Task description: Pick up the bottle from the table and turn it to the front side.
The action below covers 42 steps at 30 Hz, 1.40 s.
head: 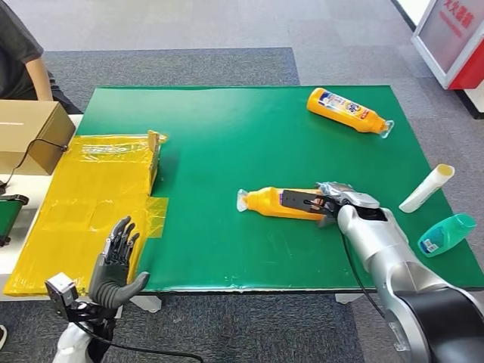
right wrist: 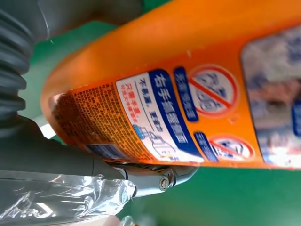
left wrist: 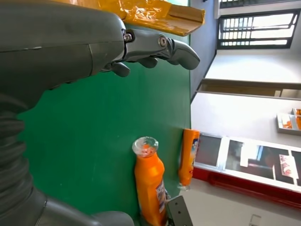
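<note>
Orange bottle (head: 274, 203) lying on green table (head: 228, 151), gripped by right hand (head: 328, 203).

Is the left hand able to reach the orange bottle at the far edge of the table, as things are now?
Probably not. The left hand hovers open at the near left edge of the table, while that far bottle lies across the table on the right. Nothing blocks the way; it just looks too far.

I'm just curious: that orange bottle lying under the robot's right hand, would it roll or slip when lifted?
The orange bottle looks flattish and lies on its side, so it probably won't roll. Its glossy plastic may slip in the right hand. It looks rigid, probably not floppy.
</note>
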Each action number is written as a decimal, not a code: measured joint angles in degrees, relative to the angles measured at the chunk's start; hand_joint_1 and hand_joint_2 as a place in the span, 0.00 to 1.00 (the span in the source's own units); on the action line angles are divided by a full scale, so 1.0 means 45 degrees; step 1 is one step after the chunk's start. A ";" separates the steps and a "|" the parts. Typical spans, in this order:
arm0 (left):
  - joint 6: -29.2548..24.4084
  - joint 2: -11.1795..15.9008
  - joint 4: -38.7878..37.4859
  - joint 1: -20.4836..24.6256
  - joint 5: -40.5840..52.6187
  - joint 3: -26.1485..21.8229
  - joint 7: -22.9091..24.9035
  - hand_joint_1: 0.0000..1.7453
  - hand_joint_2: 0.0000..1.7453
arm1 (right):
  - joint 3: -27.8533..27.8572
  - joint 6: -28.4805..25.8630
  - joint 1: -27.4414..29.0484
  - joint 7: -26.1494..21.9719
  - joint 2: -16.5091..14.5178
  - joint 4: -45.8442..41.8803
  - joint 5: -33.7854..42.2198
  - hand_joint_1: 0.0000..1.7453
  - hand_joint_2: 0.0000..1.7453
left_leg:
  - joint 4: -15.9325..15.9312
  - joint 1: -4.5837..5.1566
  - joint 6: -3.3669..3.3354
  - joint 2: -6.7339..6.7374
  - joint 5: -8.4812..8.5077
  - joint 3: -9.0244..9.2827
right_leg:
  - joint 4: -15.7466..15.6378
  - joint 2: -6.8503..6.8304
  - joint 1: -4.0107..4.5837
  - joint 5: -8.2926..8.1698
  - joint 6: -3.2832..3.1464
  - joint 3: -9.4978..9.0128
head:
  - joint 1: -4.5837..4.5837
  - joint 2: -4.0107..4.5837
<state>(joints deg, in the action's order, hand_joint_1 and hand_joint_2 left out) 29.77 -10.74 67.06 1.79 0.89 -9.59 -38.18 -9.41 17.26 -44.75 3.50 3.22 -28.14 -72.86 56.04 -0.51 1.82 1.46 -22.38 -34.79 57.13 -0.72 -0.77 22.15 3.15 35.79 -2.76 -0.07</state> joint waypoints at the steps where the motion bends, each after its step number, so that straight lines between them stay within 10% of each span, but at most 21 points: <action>1: -0.0011 0.0005 -0.0022 0.0004 -0.0011 0.0016 -0.0001 0.00 1.00 | -0.0022 -0.0037 -0.0044 -0.0095 0.0001 0.0118 0.0009 1.00 1.00 | 0.0000 0.0000 0.0000 0.0000 0.0000 0.0000 | 0.0000 0.0001 0.0000 0.0000 0.0000 0.0000 | 0.0000 0.0000; 24: 0.0447 0.0117 -0.0123 -0.0121 -0.0463 -0.0371 0.0000 0.00 1.00 | -0.0182 -0.2119 0.0671 -0.2201 0.0045 -0.0840 0.1561 1.00 1.00 | 0.0000 0.0000 0.0001 -0.0014 -0.0001 -0.0008 | 0.0000 -0.0007 -0.0001 0.0005 -0.0001 0.0004 | 0.0003 0.0000; 33: 0.1647 -0.0067 -0.0123 -0.0228 -0.1121 -0.1285 0.0361 0.00 1.00 | -0.0219 -0.2458 0.5902 -0.2767 -0.0941 -0.8470 0.6667 1.00 1.00 | -0.0013 -0.0020 0.0040 -0.0034 -0.0042 -0.0008 | 0.0003 -0.0030 0.0026 0.0062 -0.0038 0.0010 | 0.0004 0.0000; 42: 0.2222 0.0489 -0.0623 0.0487 -0.4177 -0.0281 0.2634 0.00 1.00 | -0.1706 -0.2860 0.7472 -0.4522 -0.2763 -0.9200 0.8593 1.00 1.00 | -0.0015 -0.0022 0.0048 -0.0030 -0.0036 -0.0002 | 0.0003 -0.0027 0.0028 0.0059 -0.0044 0.0011 | 0.0002 0.0000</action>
<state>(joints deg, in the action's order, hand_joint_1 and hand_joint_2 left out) 39.77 -8.54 64.26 3.98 -17.91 -10.86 -26.33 -17.09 4.39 -11.13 -16.85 -9.21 -69.54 -34.19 55.97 -0.60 2.04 1.33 -22.54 -34.80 57.14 -0.84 -0.65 22.42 2.95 35.85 -2.75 -0.07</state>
